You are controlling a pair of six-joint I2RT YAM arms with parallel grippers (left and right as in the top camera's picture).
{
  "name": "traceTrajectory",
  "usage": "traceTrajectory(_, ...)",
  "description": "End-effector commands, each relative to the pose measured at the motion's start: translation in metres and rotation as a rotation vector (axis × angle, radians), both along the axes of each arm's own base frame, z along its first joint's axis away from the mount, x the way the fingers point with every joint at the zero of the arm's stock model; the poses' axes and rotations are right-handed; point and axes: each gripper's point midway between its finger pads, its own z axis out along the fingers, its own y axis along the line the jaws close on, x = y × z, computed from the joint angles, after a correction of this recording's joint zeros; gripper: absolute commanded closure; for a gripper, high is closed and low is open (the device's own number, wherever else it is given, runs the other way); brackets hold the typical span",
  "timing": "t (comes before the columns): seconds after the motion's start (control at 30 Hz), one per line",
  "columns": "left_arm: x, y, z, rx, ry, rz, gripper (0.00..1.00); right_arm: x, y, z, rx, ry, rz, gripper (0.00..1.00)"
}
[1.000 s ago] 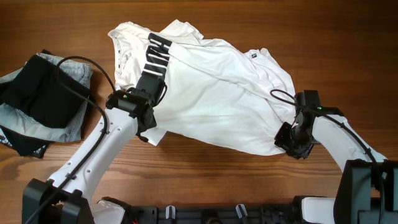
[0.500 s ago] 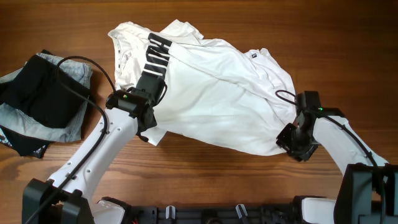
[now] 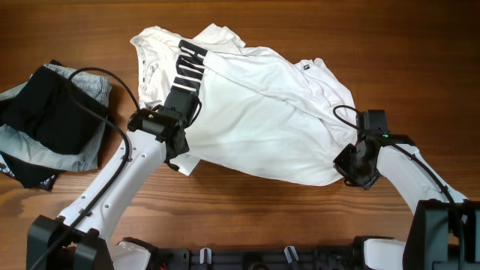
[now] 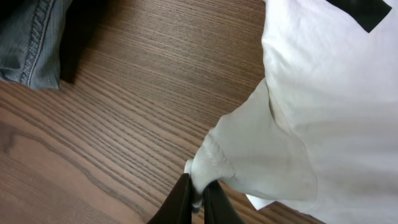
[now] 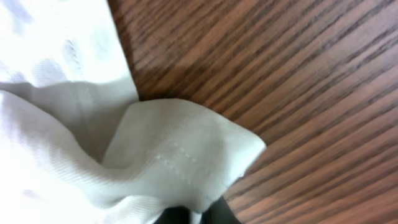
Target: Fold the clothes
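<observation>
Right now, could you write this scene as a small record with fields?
garment to fold: large white thin-fabric shirt, wrinkled, spread out, not yet folded
left gripper: shut on a bunched edge of the shirt
right gripper: shut on a folded corner of the shirt
other items: black folded garment lying on a grey-blue denim garment, at the left, apart from the shirt
surface: brown wooden table

My left hand (image 4: 198, 190) is pinched tight on a bunched fold of the shirt (image 4: 323, 112), held up off the desk (image 4: 124, 93). Denim (image 4: 28, 37) lies well apart from it.
</observation>
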Motion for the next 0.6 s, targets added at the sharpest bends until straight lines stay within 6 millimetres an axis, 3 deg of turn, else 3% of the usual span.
traceTrajectory(0.0, 0.004, 0.000, 0.004, -0.013, -0.022, 0.027, 0.91, -0.004, -0.002, -0.003, -0.014, 0.007, 0.001, 0.96)
traceTrajectory(0.13, 0.003, -0.003, 0.002, -0.028, -0.014, 0.024, 0.91, -0.013, -0.005, -0.001, -0.027, 0.047, 0.017, 0.96)
traceTrajectory(0.23, -0.002, -0.018, -0.003, -0.118, 0.021, 0.011, 0.92, -0.017, -0.035, 0.013, -0.104, 0.094, -0.010, 0.96)
traceTrajectory(0.37, -0.011, -0.043, -0.008, -0.253, 0.076, -0.014, 0.95, -0.002, -0.078, 0.034, -0.118, 0.048, -0.099, 0.96)
traceTrajectory(0.47, -0.018, -0.062, -0.009, -0.310, 0.105, -0.054, 0.96, -0.005, -0.101, 0.038, -0.129, 0.040, -0.142, 0.96)
traceTrajectory(0.57, -0.027, -0.084, -0.009, -0.349, 0.132, -0.117, 0.96, -0.009, -0.110, 0.038, -0.130, 0.040, -0.158, 0.96)
